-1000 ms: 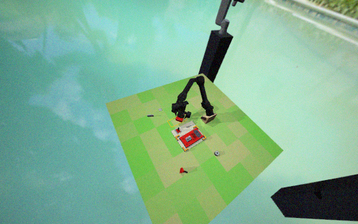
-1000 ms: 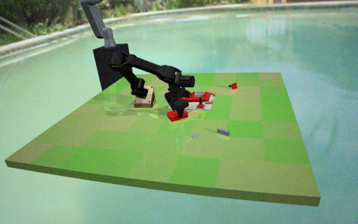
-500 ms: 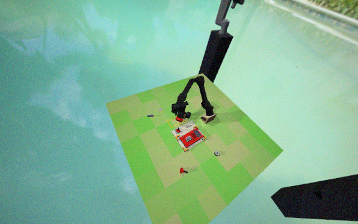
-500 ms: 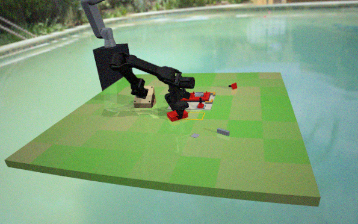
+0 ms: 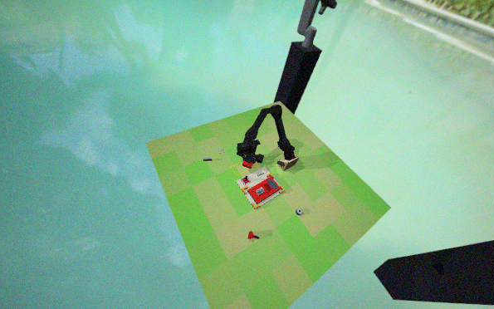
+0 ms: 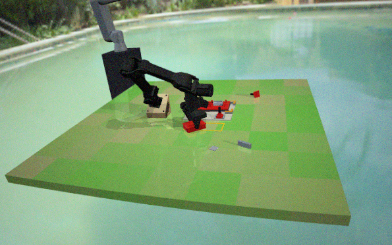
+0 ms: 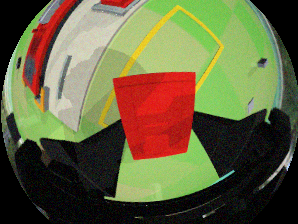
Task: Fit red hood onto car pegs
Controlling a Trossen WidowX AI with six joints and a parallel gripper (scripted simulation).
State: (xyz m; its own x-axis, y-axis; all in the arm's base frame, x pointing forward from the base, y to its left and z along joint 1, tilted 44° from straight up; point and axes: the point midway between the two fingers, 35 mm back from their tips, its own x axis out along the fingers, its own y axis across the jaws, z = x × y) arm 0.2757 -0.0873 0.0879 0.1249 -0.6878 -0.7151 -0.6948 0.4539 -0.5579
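The red hood (image 5: pixel 247 164) (image 6: pixel 190 127) (image 7: pixel 157 112) is at the table surface, at one end of the yellow outline; any gap beneath is too small to tell. My gripper (image 7: pixel 157 118) is shut on the hood, with one black finger on each side of it. The red chassis (image 5: pixel 268 190) (image 6: pixel 216 107) sits in the pale jig (image 5: pixel 256 179) (image 6: pixel 205 116) (image 7: pixel 91 50) beside the hood. The grey engine block (image 5: pixel 260 191) is on the chassis deck. The pegs are too small to make out clearly, and the hood's corner holes do not show.
A red piece with a black stem (image 5: pixel 246 180) (image 6: pixel 219 115) stands on the jig's near part. A tan block (image 5: pixel 287 164) (image 6: pixel 157 111) is by the arm's base. A dark bar (image 5: pixel 207 159) (image 6: pixel 244 144), a wheel (image 5: pixel 299 212) and another red piece (image 5: pixel 251 235) (image 6: pixel 256 94) lie around.
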